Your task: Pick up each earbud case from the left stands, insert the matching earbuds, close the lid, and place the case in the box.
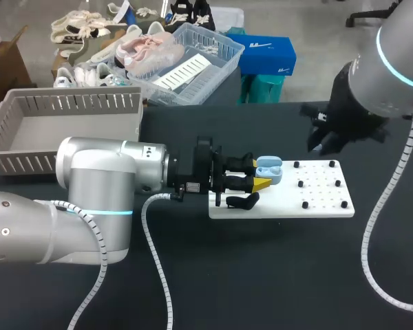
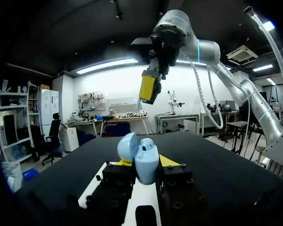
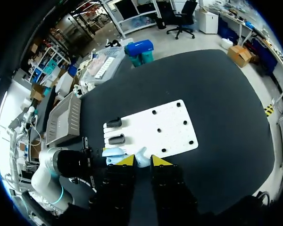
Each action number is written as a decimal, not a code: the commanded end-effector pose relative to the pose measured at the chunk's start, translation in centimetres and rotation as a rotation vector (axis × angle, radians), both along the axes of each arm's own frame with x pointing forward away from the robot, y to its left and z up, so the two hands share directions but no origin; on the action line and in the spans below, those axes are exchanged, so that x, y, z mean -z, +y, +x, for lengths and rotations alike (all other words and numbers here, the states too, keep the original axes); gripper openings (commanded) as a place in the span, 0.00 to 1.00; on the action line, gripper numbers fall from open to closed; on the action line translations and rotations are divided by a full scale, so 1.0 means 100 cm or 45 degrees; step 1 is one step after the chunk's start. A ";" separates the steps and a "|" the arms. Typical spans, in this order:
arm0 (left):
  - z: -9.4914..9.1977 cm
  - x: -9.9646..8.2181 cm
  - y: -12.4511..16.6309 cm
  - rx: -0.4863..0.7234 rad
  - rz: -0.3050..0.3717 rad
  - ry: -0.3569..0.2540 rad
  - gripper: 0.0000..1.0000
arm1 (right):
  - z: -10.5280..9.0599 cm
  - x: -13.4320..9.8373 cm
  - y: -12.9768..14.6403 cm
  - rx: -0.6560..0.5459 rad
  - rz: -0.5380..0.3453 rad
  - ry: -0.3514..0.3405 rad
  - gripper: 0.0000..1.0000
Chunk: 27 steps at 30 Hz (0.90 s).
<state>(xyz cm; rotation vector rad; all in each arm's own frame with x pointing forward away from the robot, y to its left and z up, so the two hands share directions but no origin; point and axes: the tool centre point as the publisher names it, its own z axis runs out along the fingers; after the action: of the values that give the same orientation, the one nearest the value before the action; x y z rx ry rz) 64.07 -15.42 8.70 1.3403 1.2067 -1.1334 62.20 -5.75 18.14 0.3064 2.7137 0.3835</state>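
Earbud case (image 2: 146,170) held in left gripper (image 2: 146,162); left wrist view reveals open lid.

Left arm (image 1: 96,185) lies across the left half of the table (image 1: 261,275) and blocks it; left gripper (image 1: 261,175) is clamped on the earbud case (image 1: 270,170) at the left end of the white board (image 1: 282,207), so that end is taken; black stand (image 1: 242,201) just in front of the fingers; small pegs (image 1: 316,184) dot the board's right part; right arm (image 1: 378,62) hangs over its back right corner; table in front of the board open between two cables (image 1: 150,234); grey box (image 1: 27,130) open-topped.
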 end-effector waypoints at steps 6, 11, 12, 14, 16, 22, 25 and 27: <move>0.000 0.001 0.000 -0.001 -0.004 -0.002 0.00 | -0.035 -0.011 0.025 -0.332 -0.108 0.057 0.00; 0.000 0.001 0.000 -0.001 -0.004 -0.002 0.00 | -0.033 -0.009 0.042 -0.475 -0.125 0.138 0.00; 0.000 0.001 0.000 -0.001 -0.004 -0.002 0.00 | -0.032 -0.009 0.046 -0.495 -0.127 0.145 0.00; 0.000 0.001 0.000 -0.001 -0.004 -0.002 0.00 | -0.031 -0.010 0.052 -0.536 -0.144 0.159 0.00; 0.000 0.001 0.000 -0.001 -0.004 -0.002 0.00 | -0.030 -0.009 0.058 -0.574 -0.153 0.177 0.00; 0.000 0.001 0.000 -0.001 -0.004 -0.002 0.00 | -0.020 -0.001 0.068 -0.637 -0.207 0.263 0.00; 0.000 0.001 0.000 -0.001 -0.004 -0.002 0.00 | -0.016 0.006 0.069 -0.649 -0.246 0.297 0.00; 0.000 0.001 0.000 -0.001 -0.004 -0.002 0.00 | -0.013 0.009 0.069 -0.651 -0.256 0.318 0.00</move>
<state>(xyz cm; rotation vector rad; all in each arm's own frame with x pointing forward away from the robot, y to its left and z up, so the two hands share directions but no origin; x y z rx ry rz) 64.07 -15.41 8.70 1.3403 1.2067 -1.1334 59.97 0.38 17.58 -0.3962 2.8735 0.2452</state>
